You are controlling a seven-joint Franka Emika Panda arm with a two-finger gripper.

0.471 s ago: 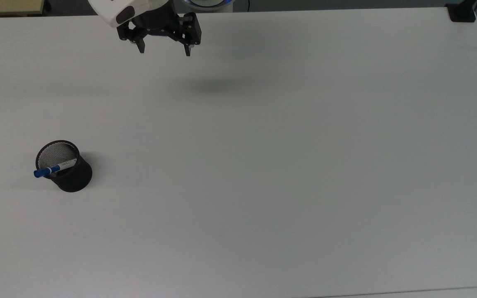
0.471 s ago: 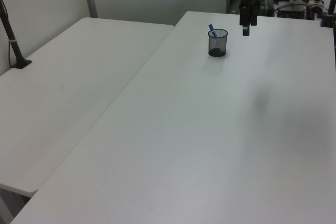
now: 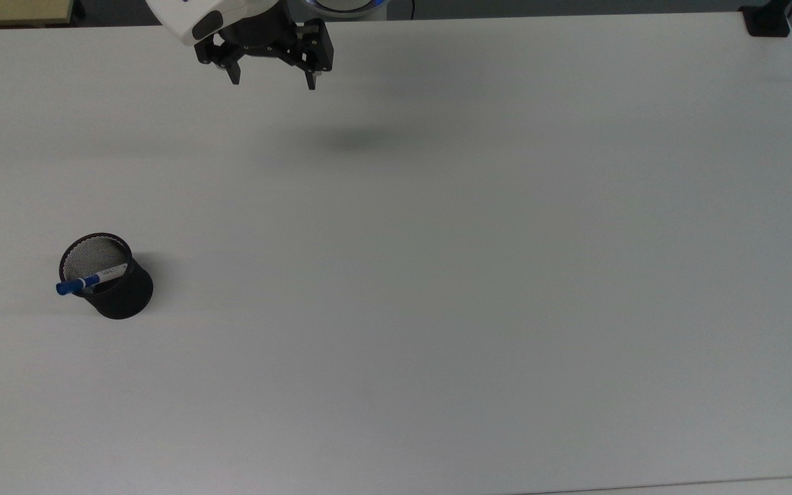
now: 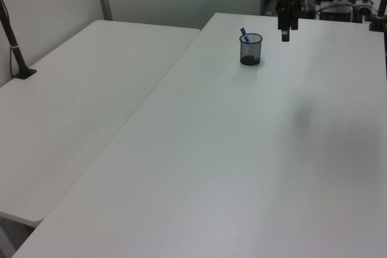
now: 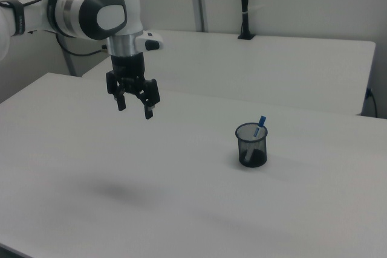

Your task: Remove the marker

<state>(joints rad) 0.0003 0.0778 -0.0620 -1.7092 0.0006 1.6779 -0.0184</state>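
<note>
The marker (image 3: 90, 280), white with a blue cap, leans in a black mesh cup (image 3: 108, 276) on the white table, cap end poking over the rim. The left view has the marker (image 4: 243, 32) in the cup (image 4: 250, 49), and the right view has the marker (image 5: 260, 124) in the cup (image 5: 251, 145). My gripper (image 3: 272, 83) hangs open and empty high above the table at the top view's top edge, far from the cup. It also hangs in the air in the left view (image 4: 285, 37) and the right view (image 5: 134, 109).
The white table (image 3: 437, 275) stretches wide around the cup. A second white table (image 4: 72, 95) adjoins it on the left view's left. A black post clamp (image 3: 767, 19) sits at the top view's top right corner.
The gripper has barely moved. The marker and cup have not moved.
</note>
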